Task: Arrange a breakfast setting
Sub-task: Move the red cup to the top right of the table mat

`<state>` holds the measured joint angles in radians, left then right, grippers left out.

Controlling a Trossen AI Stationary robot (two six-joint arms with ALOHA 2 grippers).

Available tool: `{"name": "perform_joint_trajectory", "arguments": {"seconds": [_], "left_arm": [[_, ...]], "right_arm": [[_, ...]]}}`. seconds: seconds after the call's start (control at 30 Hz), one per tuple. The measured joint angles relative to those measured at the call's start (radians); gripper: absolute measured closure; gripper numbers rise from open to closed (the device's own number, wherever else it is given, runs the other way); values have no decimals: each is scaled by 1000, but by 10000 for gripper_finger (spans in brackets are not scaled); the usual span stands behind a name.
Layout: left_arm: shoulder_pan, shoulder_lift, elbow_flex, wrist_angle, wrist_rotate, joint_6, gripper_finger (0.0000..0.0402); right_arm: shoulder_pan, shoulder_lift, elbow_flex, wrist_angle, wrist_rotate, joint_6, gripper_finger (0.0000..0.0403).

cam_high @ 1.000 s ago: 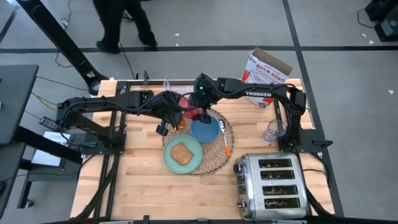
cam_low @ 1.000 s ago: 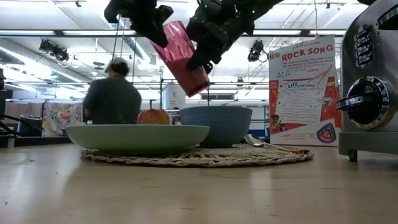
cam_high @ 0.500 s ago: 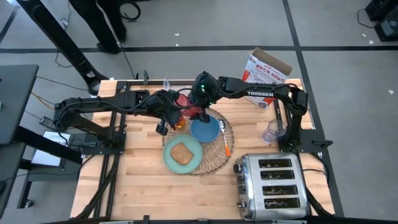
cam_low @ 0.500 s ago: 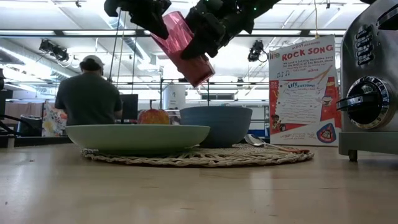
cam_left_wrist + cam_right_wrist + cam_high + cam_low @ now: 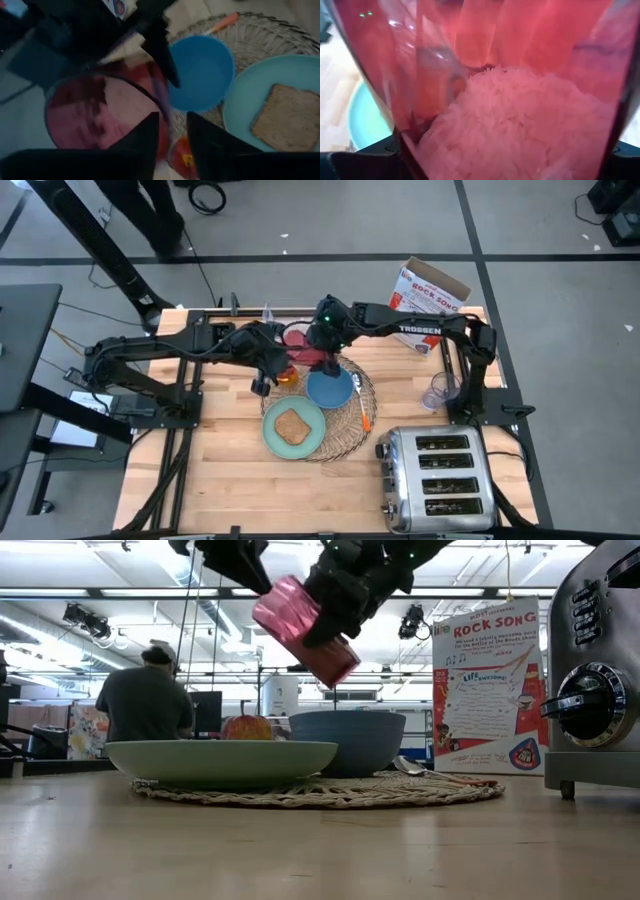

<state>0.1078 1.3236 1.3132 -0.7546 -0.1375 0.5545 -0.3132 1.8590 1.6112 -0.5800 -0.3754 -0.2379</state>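
Note:
The red translucent cup (image 5: 305, 630) hangs tilted in the air above the apple (image 5: 246, 727) and the blue bowl (image 5: 348, 740), with my right gripper (image 5: 335, 610) shut on its body. My left gripper (image 5: 172, 125) is open by a narrow gap at the cup's rim (image 5: 162, 102). On the wicker placemat (image 5: 352, 432) rest the mint-green plate (image 5: 276, 438) with the toast slice (image 5: 292, 425), the bowl (image 5: 329, 388), the apple (image 5: 287, 376) and the orange-handled utensil (image 5: 364, 418). My right gripper holds the cup's whole body (image 5: 322, 640) between its two fingers, about midway along its length. It comes slanting down from the table's far right. The cup is lifted clear and tilted, mouth up toward my left gripper. My left gripper's fingers (image 5: 150, 132) stand at the rim; I cannot tell whether they touch it.
A chrome toaster (image 5: 438, 480) fills the near right corner. A clear tub (image 5: 437, 390) stands by the right arm's base, and a printed box (image 5: 428, 290) at the far right. A person (image 5: 145, 700) stands in the room beyond the table.
The red cup has risen a little and tipped further over, its mouth swinging toward my left gripper, while my right gripper keeps its hold. The person in the background has moved to the left.

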Motion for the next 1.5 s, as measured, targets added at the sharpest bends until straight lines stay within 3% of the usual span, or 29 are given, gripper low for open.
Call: {"name": "perform_joint_trajectory", "arguments": {"seconds": [0.2,0.4,0.53,0.73,0.97,1.27,1.5], "left_arm": [[7,-43,-1,-86,-23,-126,206],[55,-140,-2,-164,-27,-363,170],[100,-220,-28,-155,-27,-472,174],[131,-348,-150,34,-29,-574,188],[132,-396,-239,253,-27,-595,191],[131,-396,-241,272,-26,-588,192],[130,-396,-241,253,-27,-567,192]], "right_arm": [[-36,-10,-16,-42,13,5,54],[-65,-143,-222,90,55,104,54],[-75,-293,-448,294,206,218,54],[-76,-404,-761,626,484,411,54],[-56,-329,-929,936,770,579,54],[2,-119,-947,1240,1125,630,54],[9,25,-946,1415,1253,654,54]]}}
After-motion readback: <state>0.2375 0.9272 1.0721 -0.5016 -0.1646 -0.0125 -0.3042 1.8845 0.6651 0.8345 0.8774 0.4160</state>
